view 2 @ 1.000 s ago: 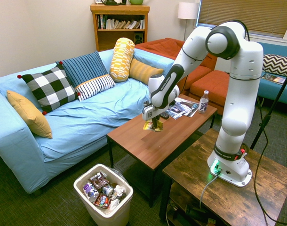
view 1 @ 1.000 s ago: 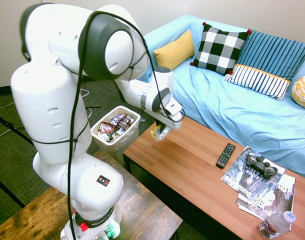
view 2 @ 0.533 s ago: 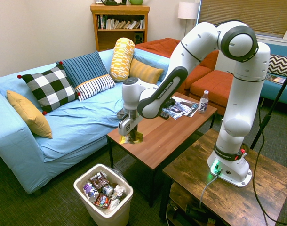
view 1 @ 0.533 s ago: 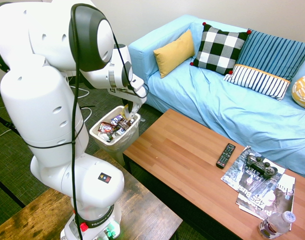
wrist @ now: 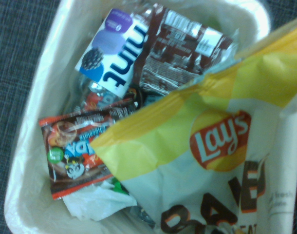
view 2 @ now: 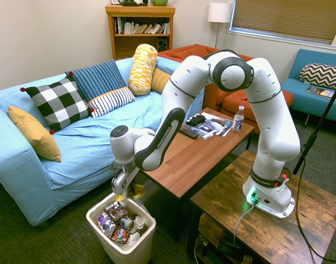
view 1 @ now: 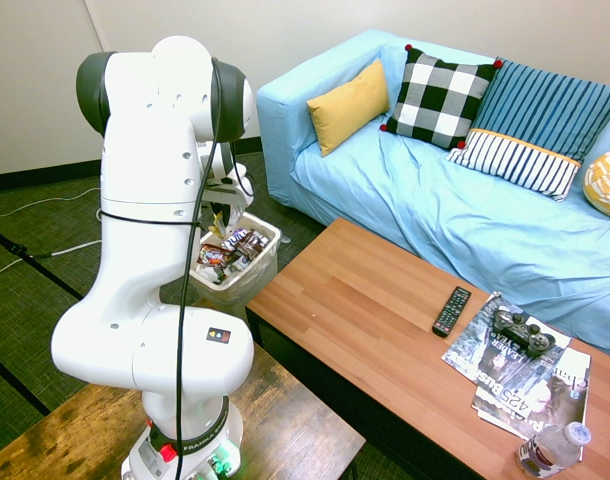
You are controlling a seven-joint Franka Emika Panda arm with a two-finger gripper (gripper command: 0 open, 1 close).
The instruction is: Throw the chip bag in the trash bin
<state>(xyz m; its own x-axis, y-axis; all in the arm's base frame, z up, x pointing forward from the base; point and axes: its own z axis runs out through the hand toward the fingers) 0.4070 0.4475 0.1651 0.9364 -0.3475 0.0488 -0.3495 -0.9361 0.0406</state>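
In a living room with a blue sofa, the gripper (view 2: 124, 193), clenched on the chip bag (view 2: 133, 192), has swung off the coffee table (view 2: 193, 157) to hover over the trash bin (view 2: 96, 226), at the table's 7 o'clock, ready for release.

The gripper (view 2: 124, 193), pointing down, pinches the yellow chip bag (view 2: 134, 192) just above the white trash bin (view 2: 104, 231), at about 7 o'clock from the coffee table (view 2: 184, 159).
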